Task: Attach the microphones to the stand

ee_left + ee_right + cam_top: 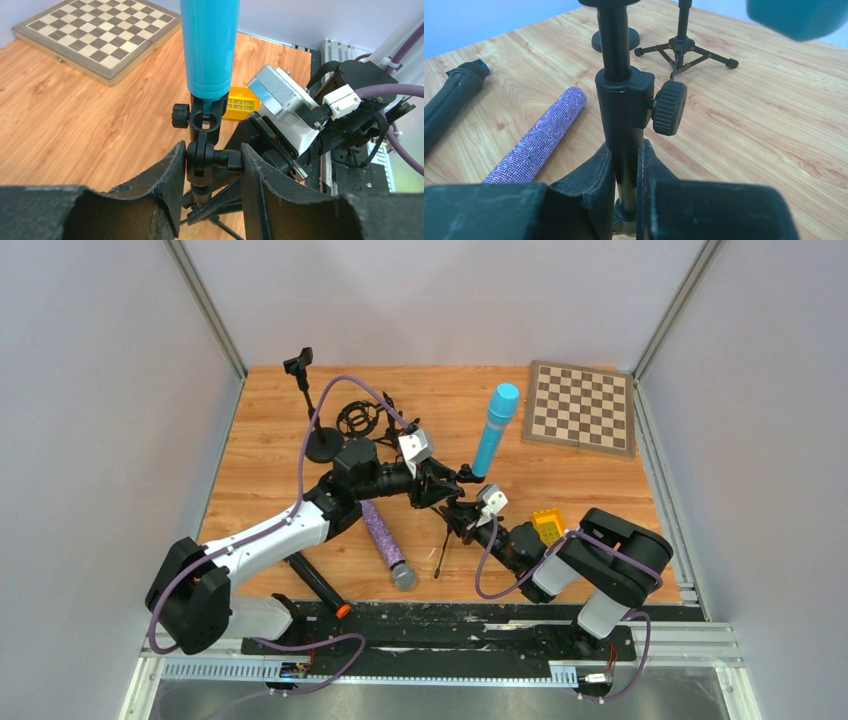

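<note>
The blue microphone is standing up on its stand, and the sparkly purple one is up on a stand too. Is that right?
Not quite. The blue microphone is up on its stand, but the sparkly purple microphone is not on a stand. It lies flat on the table. The top view shows this, and so does the right wrist view.

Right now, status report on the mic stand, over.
Left gripper shut on swivel joint under light-blue microphone, already mounted. Right gripper shut on stand pole. Purple microphone and black microphone lie on table. No obstruction seen.
</note>
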Tool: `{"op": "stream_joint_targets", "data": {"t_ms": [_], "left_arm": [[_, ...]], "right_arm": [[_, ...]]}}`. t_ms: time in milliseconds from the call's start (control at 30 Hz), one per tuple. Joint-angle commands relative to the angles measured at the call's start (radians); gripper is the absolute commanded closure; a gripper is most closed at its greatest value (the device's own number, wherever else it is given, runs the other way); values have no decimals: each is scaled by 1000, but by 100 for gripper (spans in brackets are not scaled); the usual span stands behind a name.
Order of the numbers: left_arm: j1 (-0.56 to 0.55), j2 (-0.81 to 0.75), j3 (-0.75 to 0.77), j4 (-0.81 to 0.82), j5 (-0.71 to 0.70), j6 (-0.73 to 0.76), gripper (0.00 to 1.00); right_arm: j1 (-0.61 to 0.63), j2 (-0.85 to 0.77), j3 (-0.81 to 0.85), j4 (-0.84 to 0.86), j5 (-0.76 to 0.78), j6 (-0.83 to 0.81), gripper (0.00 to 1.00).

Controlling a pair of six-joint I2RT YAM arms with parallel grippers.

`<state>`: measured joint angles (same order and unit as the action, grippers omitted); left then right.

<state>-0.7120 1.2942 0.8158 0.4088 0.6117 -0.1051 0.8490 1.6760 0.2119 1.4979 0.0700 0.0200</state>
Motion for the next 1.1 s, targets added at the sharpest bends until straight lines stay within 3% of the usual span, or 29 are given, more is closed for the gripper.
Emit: {"op": "stream_joint_targets", "data": {"t_ms": [0,600,767,1033,1067], "left_arm": [[-3,-181,164,253,35,70,100],[-3,-125,138,145,28,129,97],[-3,-104,122,81,25,162,84],[-3,-79,82,61,30,185,40],[-3,-80,82,61,30,182,31]], "right_arm": [[-30,67,-55,128,149,77,100],[-29,71,-70,134,173,97,100],[-29,77,-77,137,189,109,100],[-30,98,-75,148,201,117,100],[-29,99,-75,147,203,117,100]]}}
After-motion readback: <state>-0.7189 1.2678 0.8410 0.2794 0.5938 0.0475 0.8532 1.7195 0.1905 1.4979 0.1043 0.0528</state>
